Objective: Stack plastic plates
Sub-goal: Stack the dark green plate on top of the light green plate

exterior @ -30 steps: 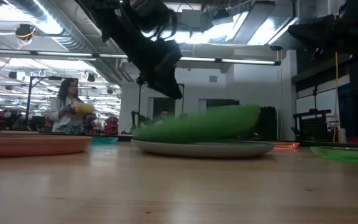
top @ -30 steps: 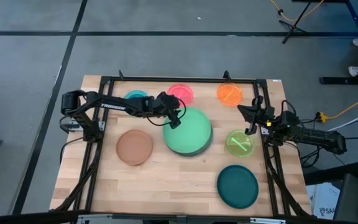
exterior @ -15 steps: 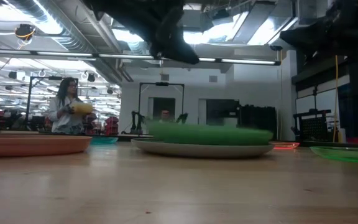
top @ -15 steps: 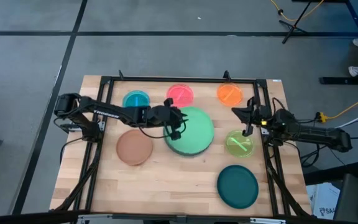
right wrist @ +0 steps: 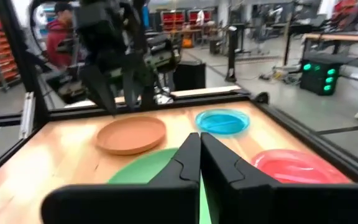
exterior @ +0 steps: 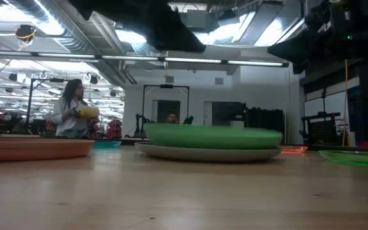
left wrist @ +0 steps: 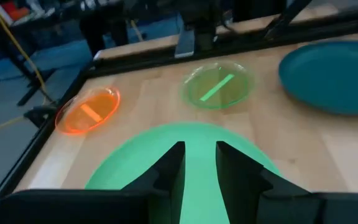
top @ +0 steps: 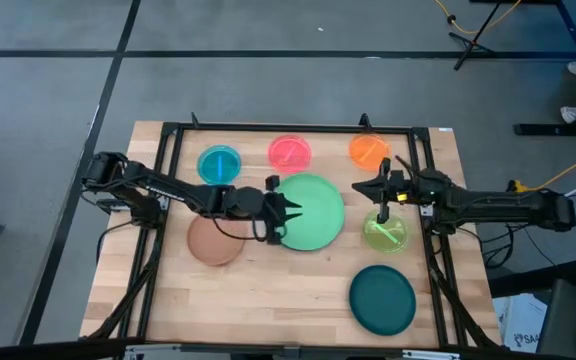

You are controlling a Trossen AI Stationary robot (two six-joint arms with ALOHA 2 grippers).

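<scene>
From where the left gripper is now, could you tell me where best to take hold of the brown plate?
Probably by its raised rim. The brown plate lies flat on the table, so only the edge gives the fingers purchase. The left gripper, open at the mint green plate, sits just beside it; pinching the near rim from above looks simplest.

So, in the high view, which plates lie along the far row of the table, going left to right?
Small translucent blue round plastic plate → small pink round plastic plate → small orange round plastic plate.
</scene>
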